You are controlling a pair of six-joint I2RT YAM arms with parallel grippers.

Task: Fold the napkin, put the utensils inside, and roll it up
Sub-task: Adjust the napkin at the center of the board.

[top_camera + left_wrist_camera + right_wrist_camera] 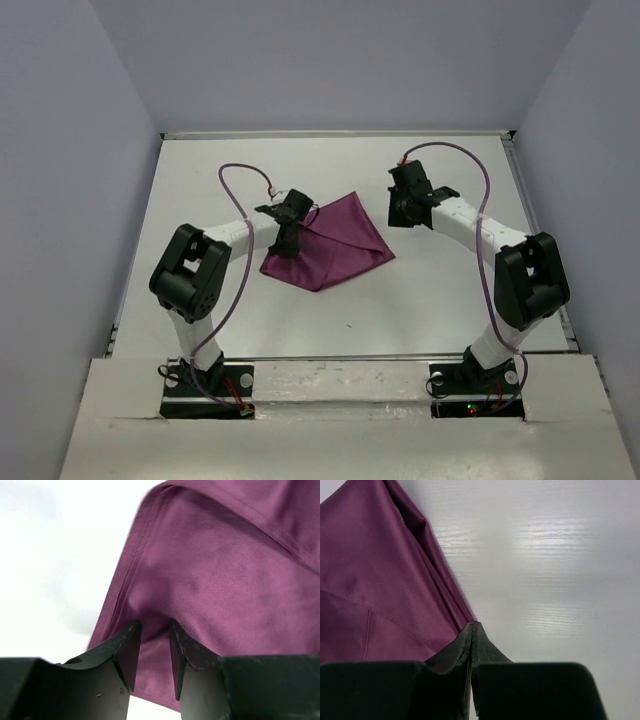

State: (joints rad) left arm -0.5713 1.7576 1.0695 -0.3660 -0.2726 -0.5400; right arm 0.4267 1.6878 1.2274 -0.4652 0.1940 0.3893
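The plum-purple napkin (330, 245) lies partly folded over itself in the middle of the white table. My left gripper (290, 222) is at its upper left edge. In the left wrist view the jaws (155, 627) stand narrowly apart with nothing held between them, and the cloth lies beneath the tips. My right gripper (403, 205) is beyond the napkin's right corner. In the right wrist view it (474, 625) is shut and empty, with its tips just beside the napkin's edge (375, 580). No utensils are in view.
Purple cables (240, 170) loop over both arms. A raised rim (340, 133) bounds the table at the back, and grey walls stand on both sides. A small dark speck (348, 324) lies on the table in front of the napkin.
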